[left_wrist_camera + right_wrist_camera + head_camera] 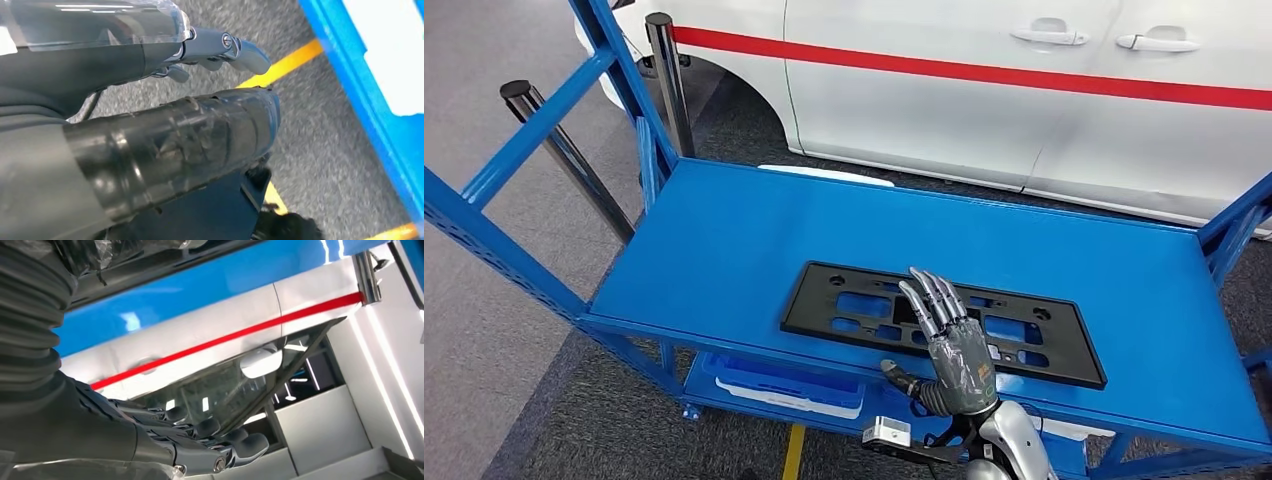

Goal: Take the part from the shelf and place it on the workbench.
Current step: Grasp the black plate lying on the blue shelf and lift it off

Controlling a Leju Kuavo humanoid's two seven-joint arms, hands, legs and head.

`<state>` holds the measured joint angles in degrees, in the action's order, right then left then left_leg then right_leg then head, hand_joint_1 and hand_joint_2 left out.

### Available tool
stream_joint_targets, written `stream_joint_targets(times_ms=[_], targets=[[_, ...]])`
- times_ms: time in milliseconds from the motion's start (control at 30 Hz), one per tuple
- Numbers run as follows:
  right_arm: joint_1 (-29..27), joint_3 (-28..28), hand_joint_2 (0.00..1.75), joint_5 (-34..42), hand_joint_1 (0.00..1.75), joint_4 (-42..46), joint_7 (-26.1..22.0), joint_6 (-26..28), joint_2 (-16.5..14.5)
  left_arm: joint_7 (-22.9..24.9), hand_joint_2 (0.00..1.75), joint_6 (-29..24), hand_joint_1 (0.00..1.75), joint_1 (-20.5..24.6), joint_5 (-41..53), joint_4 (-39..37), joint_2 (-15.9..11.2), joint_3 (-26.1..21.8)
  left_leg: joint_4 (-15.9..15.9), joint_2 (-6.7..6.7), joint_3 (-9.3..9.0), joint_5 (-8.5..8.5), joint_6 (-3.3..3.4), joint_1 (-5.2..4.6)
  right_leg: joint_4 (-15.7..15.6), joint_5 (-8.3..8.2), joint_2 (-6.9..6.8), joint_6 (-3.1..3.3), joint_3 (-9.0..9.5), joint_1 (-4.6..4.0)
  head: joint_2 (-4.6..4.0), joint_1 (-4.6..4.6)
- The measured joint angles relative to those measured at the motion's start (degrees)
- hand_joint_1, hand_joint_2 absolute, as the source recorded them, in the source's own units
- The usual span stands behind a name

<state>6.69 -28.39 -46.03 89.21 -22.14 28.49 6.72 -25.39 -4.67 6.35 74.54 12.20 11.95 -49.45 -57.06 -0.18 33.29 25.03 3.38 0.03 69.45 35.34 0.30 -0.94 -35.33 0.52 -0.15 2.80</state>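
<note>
The right hand [952,345], fingers straight and apart, hovers over the black plate [864,305], apparently untouched; its long axis runs left-right on the shelf [724,230].

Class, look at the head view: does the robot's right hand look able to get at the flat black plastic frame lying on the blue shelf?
Probably yes. The right hand is stretched over the flat black plastic frame, with nothing between them on the blue shelf.
</note>
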Motion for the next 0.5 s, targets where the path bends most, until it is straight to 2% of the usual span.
stream_joint_targets(times_ms=[33, 67, 100, 167, 200, 233, 333, 400, 433, 500], targets=[[-0.16, 0.0, 1.75, 0.0, 0.0, -0.01, 0.01, -0.01, 0.1, 0.1, 0.0, -0.36, 0.0, 0.04, 0.02, 0.0, 0.01, 0.01, -0.04, -0.02, -0.22, 0.28, 0.05, 0.0, 3.12, 0.59, -0.01, -0.24, -2.12, 0.18, 0.0, 0.01], [-0.33, 0.0, 1.75, 0.0, 0.0, -0.01, 0.03, -0.01, 0.22, 0.19, 0.0, -0.76, 0.0, -0.01, 0.04, 0.0, 0.01, 0.03, -0.13, -0.05, -0.52, 0.63, 0.03, 0.02, 4.57, 0.08, -0.02, -0.46, -3.53, 0.39, 0.0, -0.01], [-0.42, 0.01, 1.75, 0.0, 0.0, -0.01, 0.06, -0.01, 0.33, 0.25, 0.0, -1.17, 0.0, -0.06, 0.07, 0.0, 0.01, 0.05, -0.27, -0.09, -0.88, 1.01, -0.07, 0.07, 3.88, -1.57, -0.04, -0.66, -3.87, 0.6, 0.0, 0.01], [-0.45, 0.04, 1.75, 0.0, 0.0, -0.01, 0.15, -0.01, 0.54, 0.33, 0.0, -1.73, 0.0, -0.14, 0.12, 0.0, 0.02, 0.18, -0.82, -0.17, -1.51, 1.98, -0.46, 0.22, -2.35, -6.41, -0.1, -0.91, -1.94, 0.94, 0.0, 0.02], [-0.45, 0.06, 1.75, 0.0, 0.0, -0.01, 0.19, -0.01, 0.6, 0.38, 0.0, -1.88, 0.0, -0.09, 0.13, 0.0, 0.05, 0.27, -1.29, -0.22, -1.63, 2.5, -0.8, 0.18, -5.58, -7.99, -0.12, -0.9, -0.75, 0.91, 0.0, 0.04], [-0.48, 0.06, 1.75, 0.01, 0.0, 0.03, 0.22, -0.02, 0.63, 0.48, 0.0, -2.04, 0.0, -0.05, 0.15, 0.0, 0.08, 0.37, -1.63, -0.26, -1.57, 2.85, -1.16, 0.11, -7.68, -8.73, -0.1, -0.73, 0.02, 0.88, 0.0, 0.02], [-0.64, 0.09, 1.75, 0.12, 0.0, 0.19, 0.38, -0.24, 0.79, 0.86, 0.0, -2.66, 0.0, 0.01, 0.17, 0.0, 0.15, 0.5, -1.85, -0.27, -1.35, 3.25, -2.07, -0.01, -8.92, -8.49, 0.08, 0.19, 0.3, 0.72, 0.0, -0.06], [-0.65, 0.13, 1.75, 0.59, 0.0, 0.26, 0.43, -1.05, 0.92, 0.97, 0.0, -2.94, 0.0, 0.05, 0.19, 0.0, 0.16, 0.53, -3.11, -0.18, -0.98, 4.35, -2.63, 0.14, -9.38, -8.51, 0.05, 0.85, 0.63, 0.79, 0.0, -0.06], [-0.62, 0.13, 1.75, 0.91, 0.0, 0.29, 0.44, -1.62, 0.94, 0.98, 0.0, -3.0, 0.0, 0.08, 0.19, 0.0, 0.17, 0.55, -5.2, -0.15, -0.08, 5.61, -2.89, 0.22, -9.56, -8.49, -0.04, 1.15, 0.83, 0.87, 0.0, -0.06], [-0.59, 0.13, 1.75, 1.49, 0.0, 0.31, 0.44, -2.56, 1.03, 0.99, 0.0, -3.04, 0.0, 0.05, 0.19, 0.0, 0.2, 0.57, -12.28, -0.12, 3.35, 8.87, -3.24, 0.33, -9.63, -8.35, -0.21, 1.52, 1.03, 0.78, 0.0, -0.07]])
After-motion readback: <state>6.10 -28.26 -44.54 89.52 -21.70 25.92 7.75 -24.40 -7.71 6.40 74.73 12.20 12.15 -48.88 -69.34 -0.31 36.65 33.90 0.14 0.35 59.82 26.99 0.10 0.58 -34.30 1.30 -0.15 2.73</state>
